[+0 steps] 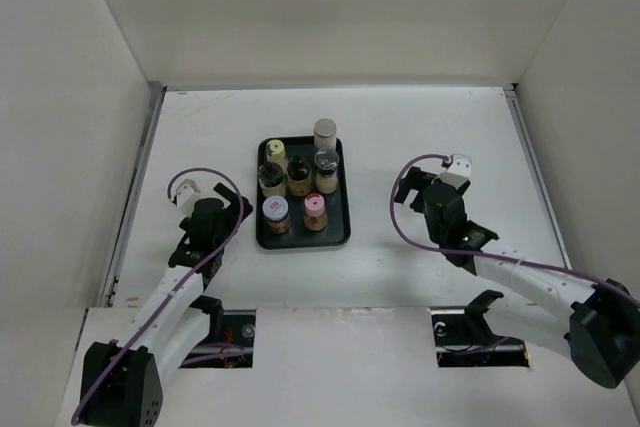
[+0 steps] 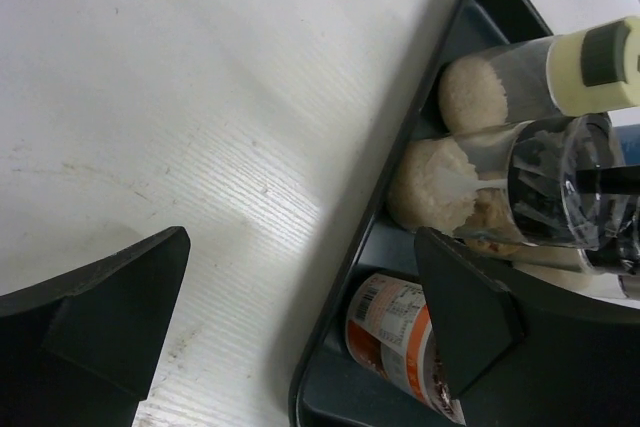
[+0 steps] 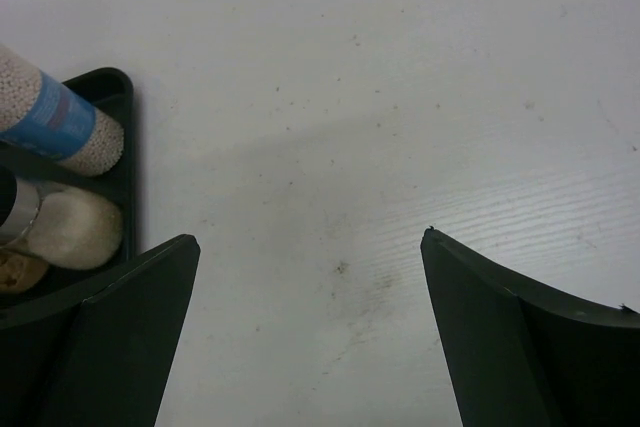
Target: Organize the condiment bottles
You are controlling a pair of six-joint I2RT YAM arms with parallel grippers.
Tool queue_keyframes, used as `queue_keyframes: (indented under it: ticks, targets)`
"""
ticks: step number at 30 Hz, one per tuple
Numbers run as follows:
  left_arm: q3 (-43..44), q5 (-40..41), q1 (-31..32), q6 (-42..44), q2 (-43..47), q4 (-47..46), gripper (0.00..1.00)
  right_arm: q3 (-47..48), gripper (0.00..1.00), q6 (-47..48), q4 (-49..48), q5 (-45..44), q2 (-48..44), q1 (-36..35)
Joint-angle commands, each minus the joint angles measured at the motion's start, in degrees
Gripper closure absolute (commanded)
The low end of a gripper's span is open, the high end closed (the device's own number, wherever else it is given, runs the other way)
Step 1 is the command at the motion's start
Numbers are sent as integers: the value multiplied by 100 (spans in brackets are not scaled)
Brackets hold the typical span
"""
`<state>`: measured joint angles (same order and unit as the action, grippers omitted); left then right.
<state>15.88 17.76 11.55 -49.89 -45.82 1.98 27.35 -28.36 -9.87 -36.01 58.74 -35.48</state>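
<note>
Seven condiment bottles (image 1: 299,179) upright, grouped inside black tray (image 1: 343,232) mid-worktop (image 1: 420,137); none loose outside. Left hand (image 1: 215,209): spread wide, empty, just beside tray's left edge. Right hand (image 1: 425,187): spread wide, empty, off to tray's right. Likely finished; perhaps straightening rows left.

No legible text; orange-label jar (image 2: 395,332) carries barcode (image 2: 372,299), fine print too blurred to read.

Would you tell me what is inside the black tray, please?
Seven bottles stand inside the tray, packed close together. The tray floor directly beneath them is hidden.
</note>
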Motion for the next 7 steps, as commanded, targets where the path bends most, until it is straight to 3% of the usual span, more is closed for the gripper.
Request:
queue_keyframes:
  ticks: [1,7]
  targets:
    - [267,-97,62,76,21,-48,0,59,0,-135,-217,208,67,2]
    - [398,-141,106,163,-102,118,0,86,0,-82,-235,182,146,-24]
